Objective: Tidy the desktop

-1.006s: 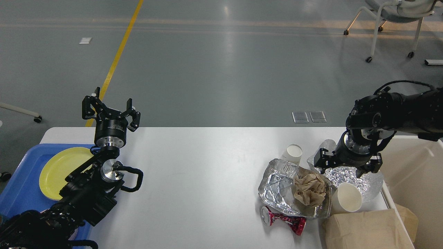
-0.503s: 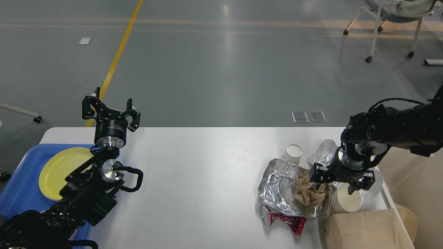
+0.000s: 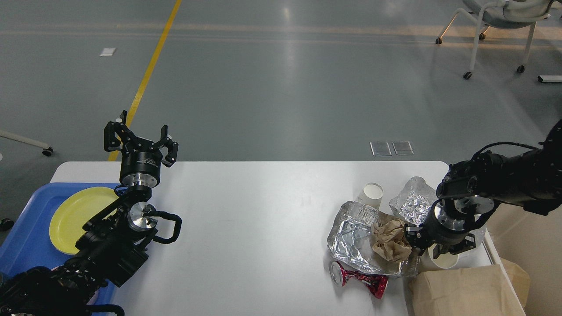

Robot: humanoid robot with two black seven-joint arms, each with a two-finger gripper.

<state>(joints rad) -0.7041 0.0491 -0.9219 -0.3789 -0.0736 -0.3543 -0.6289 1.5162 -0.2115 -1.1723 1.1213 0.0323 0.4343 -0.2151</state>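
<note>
Worktop [image 3: 263, 228]: smooth white, slight sheen. Foil tray [image 3: 351, 232]: crinkled shiny metal. Paper wad [image 3: 390, 239]: brown, crumpled, matt. Crushed can [image 3: 360, 278]: glossy red metal. Paper bag [image 3: 461, 292]: matt brown. Plate [image 3: 72, 217]: smooth yellow plastic.

White tabletop [image 3: 263, 228]. Left: blue tray [image 3: 26, 237] holding yellow plate [image 3: 77, 215]; left gripper [image 3: 140, 142] raised, jaws spread. Right: foil container [image 3: 353, 232] with crumpled brown paper [image 3: 390, 241], upright paper cup [image 3: 372, 194], crushed red can [image 3: 360, 278], brown paper bag [image 3: 461, 292]. Right gripper [image 3: 439, 250] at a second cup's [image 3: 445, 262] rim.
</note>
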